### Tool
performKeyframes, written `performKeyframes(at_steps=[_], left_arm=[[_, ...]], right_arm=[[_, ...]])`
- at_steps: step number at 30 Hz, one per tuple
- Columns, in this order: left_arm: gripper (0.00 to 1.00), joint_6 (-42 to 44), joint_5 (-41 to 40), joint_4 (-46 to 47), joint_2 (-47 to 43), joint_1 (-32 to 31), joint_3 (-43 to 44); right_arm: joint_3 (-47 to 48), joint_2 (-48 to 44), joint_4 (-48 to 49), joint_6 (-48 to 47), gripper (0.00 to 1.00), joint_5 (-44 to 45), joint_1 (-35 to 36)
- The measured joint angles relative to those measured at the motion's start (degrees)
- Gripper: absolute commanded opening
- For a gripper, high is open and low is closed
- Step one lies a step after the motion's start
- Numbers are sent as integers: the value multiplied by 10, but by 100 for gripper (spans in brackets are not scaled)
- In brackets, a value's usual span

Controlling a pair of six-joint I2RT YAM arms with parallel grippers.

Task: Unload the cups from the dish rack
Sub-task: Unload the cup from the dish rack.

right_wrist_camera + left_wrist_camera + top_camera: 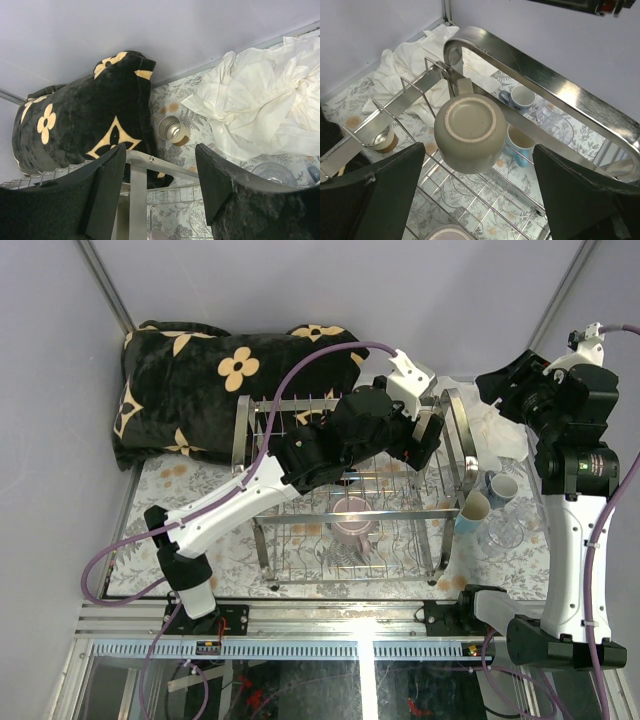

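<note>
Dish rack holds two cups: mauve mug, beige mug.

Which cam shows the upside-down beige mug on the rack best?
Left wrist: the beige mug sits centred, base up, on the dish rack. Top external hides it under the left arm; right wrist misses it.

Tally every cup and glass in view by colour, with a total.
Beige: 1, the beige cup upside down in the rack
Pink-mauve: 1, the pink-mauve mug in the rack
Blue: 2, the grey-blue mug and the light blue cup, outside the rack
Clear: 1, the clear glass
Metal: 1, the small metal cup
Total: 6
</note>
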Motion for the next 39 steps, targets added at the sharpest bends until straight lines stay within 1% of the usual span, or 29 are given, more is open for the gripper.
performKeyframes(at_steps=[8,23,37,39], left_arm=[[89,3,-29,23,1,-1,-1],[88,13,-46,36,38,-1,-2],[72,15,-64,51,40,-2,-10],[71,16,-65,53,40,-2,-11]], right_arm=[[0,-3,0,2,65,-2,0],[0,-3,0,3,65,-3,0],[-2,-3,0,3,65,-3,0],[-2,-3,0,3,65,-3,0]])
